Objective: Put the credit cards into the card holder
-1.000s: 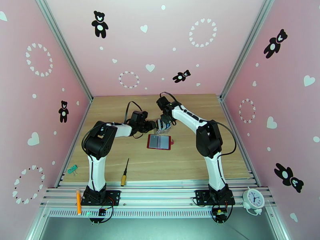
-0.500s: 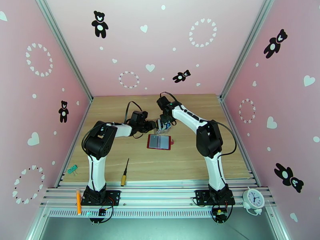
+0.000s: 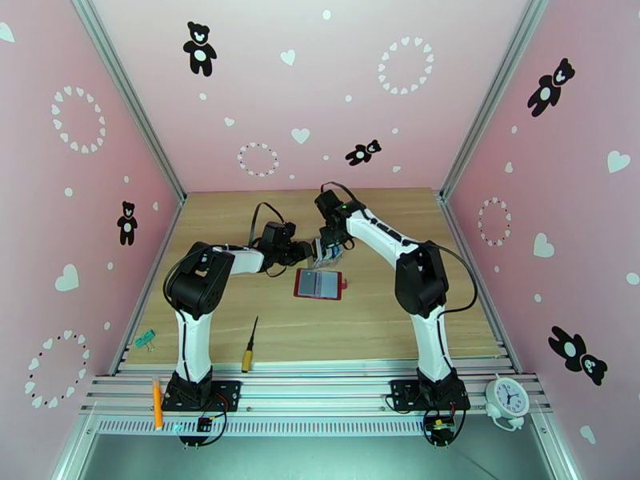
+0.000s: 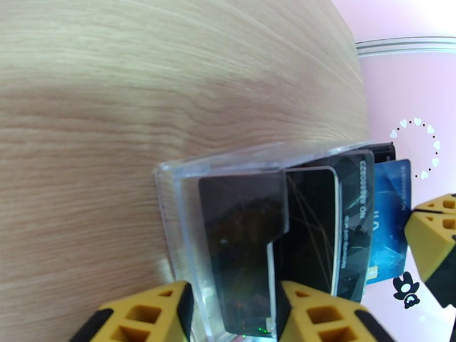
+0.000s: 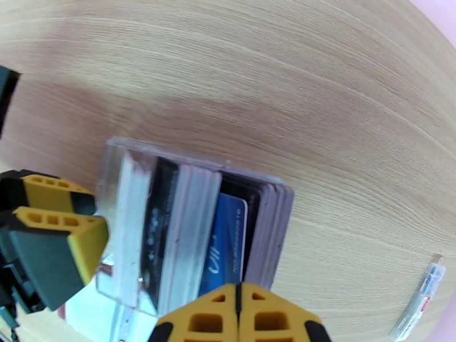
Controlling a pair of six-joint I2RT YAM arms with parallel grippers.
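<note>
Credit cards stand on edge in the clear rack that left jaws clamp; right jaws, pressed together, sit at the blue card's upper edge. Open red wallet lies just nearside.

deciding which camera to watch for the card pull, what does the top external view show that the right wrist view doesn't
Top external adds the whole of the open red wallet lying nearer the bases, plus the screwdriver, green clip and clock. Right wrist adds card detail: a blue card and a black card standing in separate slots, the right fingers closed on the blue card's end. Both share the clear rack, the wooden table and the left fingers holding the rack.
</note>
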